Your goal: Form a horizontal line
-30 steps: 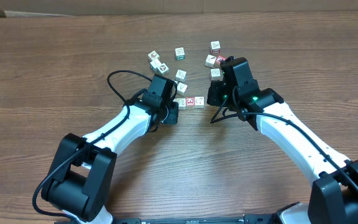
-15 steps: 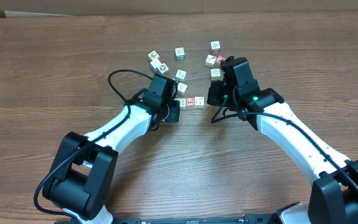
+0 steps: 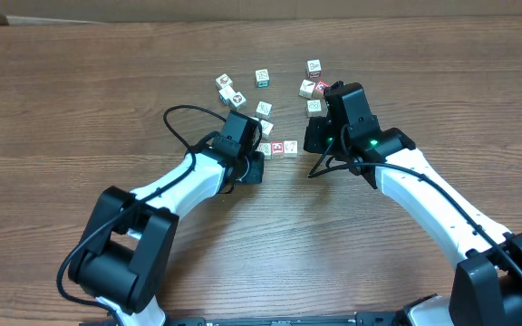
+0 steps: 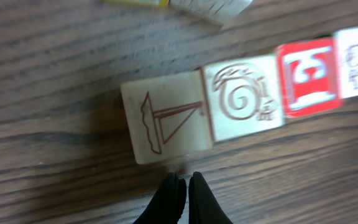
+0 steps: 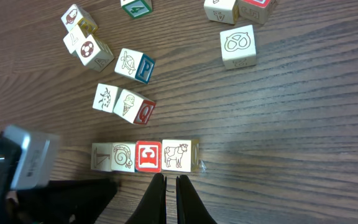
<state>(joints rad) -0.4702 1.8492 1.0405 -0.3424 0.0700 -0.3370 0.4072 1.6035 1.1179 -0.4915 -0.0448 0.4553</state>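
The horizontal line (image 5: 145, 155) is four cream cubes set edge to edge: sailboat, snail, red-printed, cow. It shows in the overhead view (image 3: 277, 148) and in the left wrist view (image 4: 241, 96). My left gripper (image 4: 184, 183) is shut and empty, its tips just in front of the sailboat cube (image 4: 166, 118) at the row's left end; in the overhead view it (image 3: 253, 166) sits below-left of the row. My right gripper (image 5: 166, 185) is shut and empty, held high above the table; in the overhead view it (image 3: 313, 140) is right of the row.
Loose cubes lie behind the row: a ladybird and ice-cream pair (image 5: 124, 102), a turtle cube (image 5: 134, 65), a football cube (image 5: 89, 50), a pretzel cube (image 5: 238, 45). Overhead, more sit at the back (image 3: 262, 78), (image 3: 314, 68), (image 3: 229, 89).
My left arm has shifted slightly right, closer to the row's left end. The right arm and the cubes have not visibly moved.
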